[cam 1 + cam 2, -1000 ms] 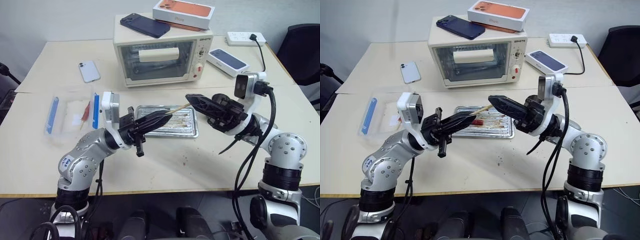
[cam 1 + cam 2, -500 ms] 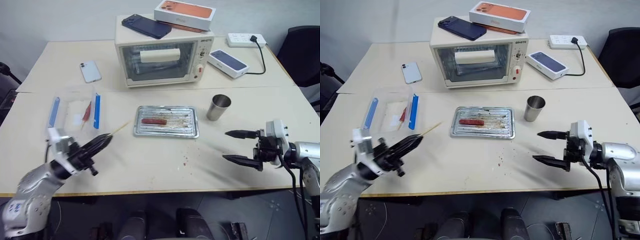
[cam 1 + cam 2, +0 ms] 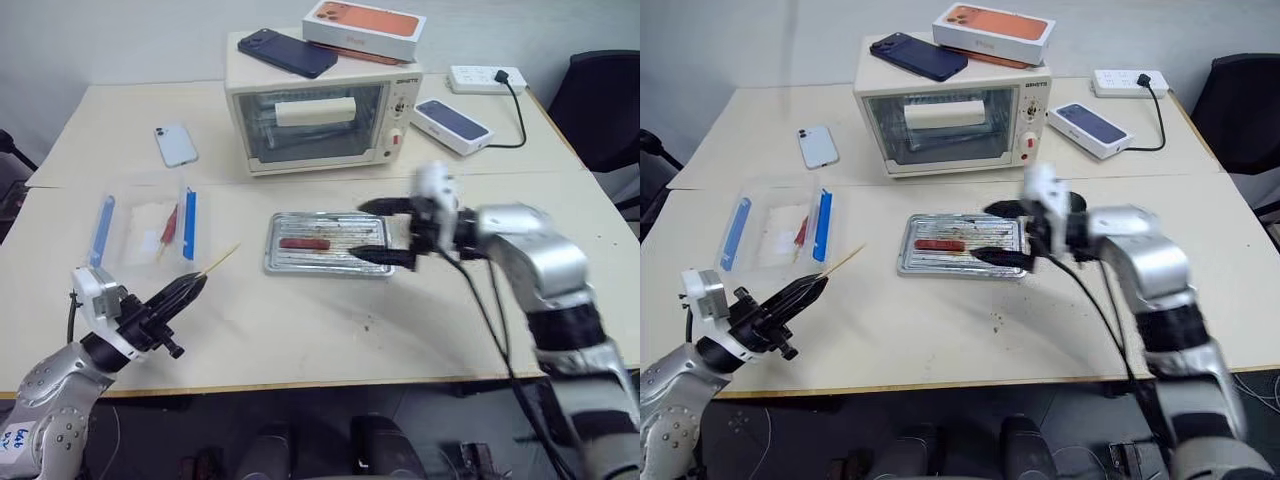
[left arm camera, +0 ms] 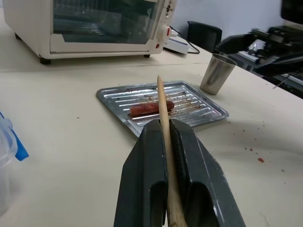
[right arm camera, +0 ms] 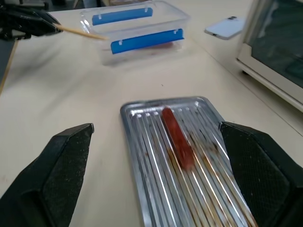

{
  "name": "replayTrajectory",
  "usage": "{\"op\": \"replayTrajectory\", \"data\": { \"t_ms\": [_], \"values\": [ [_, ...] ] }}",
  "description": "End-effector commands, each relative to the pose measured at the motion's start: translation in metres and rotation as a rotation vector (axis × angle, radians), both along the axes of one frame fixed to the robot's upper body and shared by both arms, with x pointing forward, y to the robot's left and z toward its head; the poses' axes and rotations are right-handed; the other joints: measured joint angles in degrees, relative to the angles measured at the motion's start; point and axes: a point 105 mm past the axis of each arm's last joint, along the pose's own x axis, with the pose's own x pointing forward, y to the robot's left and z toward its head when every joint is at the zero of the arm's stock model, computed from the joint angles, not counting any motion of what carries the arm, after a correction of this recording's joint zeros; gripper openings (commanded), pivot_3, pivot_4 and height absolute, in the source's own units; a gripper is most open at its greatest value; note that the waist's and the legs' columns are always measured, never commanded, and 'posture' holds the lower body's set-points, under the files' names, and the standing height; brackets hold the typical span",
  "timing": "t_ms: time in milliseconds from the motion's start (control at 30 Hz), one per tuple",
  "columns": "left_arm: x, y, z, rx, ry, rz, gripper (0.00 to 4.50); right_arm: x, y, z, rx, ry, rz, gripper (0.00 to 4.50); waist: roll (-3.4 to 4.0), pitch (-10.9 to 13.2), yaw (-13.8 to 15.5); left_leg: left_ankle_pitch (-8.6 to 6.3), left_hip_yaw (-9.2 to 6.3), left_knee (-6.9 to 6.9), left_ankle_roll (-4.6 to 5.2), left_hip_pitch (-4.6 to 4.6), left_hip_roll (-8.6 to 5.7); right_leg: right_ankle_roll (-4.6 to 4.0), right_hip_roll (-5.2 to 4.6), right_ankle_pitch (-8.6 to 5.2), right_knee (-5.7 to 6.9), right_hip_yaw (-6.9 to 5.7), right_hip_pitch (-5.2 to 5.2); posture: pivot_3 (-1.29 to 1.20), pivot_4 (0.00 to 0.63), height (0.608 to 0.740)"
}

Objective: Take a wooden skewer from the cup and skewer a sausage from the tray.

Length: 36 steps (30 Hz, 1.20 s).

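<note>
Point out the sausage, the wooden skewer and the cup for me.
sausage [image 3: 306, 243]: left eye view, middle of its length, lying in the tray.
wooden skewer [image 4: 162, 101]: left wrist view, bare shaft above the pincer fingers.
cup [image 4: 217, 74]: left wrist view, middle of its metal side wall.

The left gripper [image 3: 190, 289] sits at the lower left of the head view, its black fingers clamped together, arm bent and reaching up and to the right. The right gripper [image 3: 378, 232] is at centre frame, its fingers spread wide, pointing towards the left of the frame.
</note>
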Motion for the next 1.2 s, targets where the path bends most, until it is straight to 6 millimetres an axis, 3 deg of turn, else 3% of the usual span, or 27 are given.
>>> {"op": "replayTrajectory", "data": {
  "t_ms": [33, 167, 400, 667, 900, 1100, 1200],
  "values": [
    [0.001, -0.002, 0.009, 0.006, -0.048, 0.008, 0.00, 0.023, 0.021, -0.011, -0.088, 0.002, -0.090, 4.44, -0.02, -0.01, 0.25, 0.00, 0.00, 0.01, 0.01, -0.10, -0.04, 0.00, -0.04, 0.00, 0.03, 0.00, -0.11, 0.00, 0.150, 0.740],
    [-0.002, -0.001, 0.009, 0.004, -0.046, 0.021, 0.00, 0.038, 0.053, -0.020, -0.139, -0.022, -0.103, 4.44, -0.05, -0.03, -0.37, 0.01, 0.07, 0.06, 0.01, -0.25, -0.08, -0.01, -0.04, 0.00, 0.17, 0.03, -0.36, 0.00, 0.150, 0.740],
    [-0.005, -0.004, 0.009, 0.001, -0.043, 0.024, 0.00, 0.048, 0.074, -0.036, -0.202, -0.040, -0.080, 4.44, -0.05, -0.03, -0.93, 0.02, 0.11, 0.05, -0.01, -0.26, -0.06, -0.01, 0.01, 0.00, 0.25, 0.05, -0.43, 0.00, 0.150, 0.740],
    [-0.006, -0.006, 0.010, -0.002, -0.045, 0.022, 0.00, 0.054, 0.073, -0.051, -0.235, -0.020, -0.080, 2.43, -0.05, -0.03, -1.05, 0.03, 0.12, 0.05, -0.01, -0.25, -0.05, -0.01, 0.01, 0.00, 0.30, 0.06, -0.45, 0.00, 0.150, 0.740],
    [-0.006, -0.009, 0.012, 0.001, -0.046, 0.012, 0.00, 0.061, 0.071, -0.059, -0.241, -0.019, -0.109, 2.43, -0.05, -0.03, -1.35, 0.04, 0.12, 0.05, -0.03, -0.25, -0.05, -0.02, 0.02, -0.01, 0.36, 0.07, -0.47, 0.00, 0.150, 0.740],
    [-0.005, -0.009, 0.012, 0.005, -0.045, 0.009, 0.00, 0.062, 0.067, -0.062, -0.248, -0.014, -0.108, 1.16, -0.04, -0.03, -1.55, 0.04, 0.12, 0.05, -0.04, -0.24, -0.04, -0.03, 0.01, -0.01, 0.42, 0.07, -0.48, 0.00, 0.150, 0.740],
    [-0.005, -0.009, 0.012, 0.006, -0.045, 0.006, 0.00, 0.062, 0.066, -0.062, -0.243, -0.012, -0.106, 1.16, -0.05, -0.03, -1.72, 0.04, 0.12, 0.05, -0.05, -0.23, -0.05, -0.04, 0.01, -0.01, 0.46, 0.06, -0.48, 0.00, 0.150, 0.740]
  ]
}}
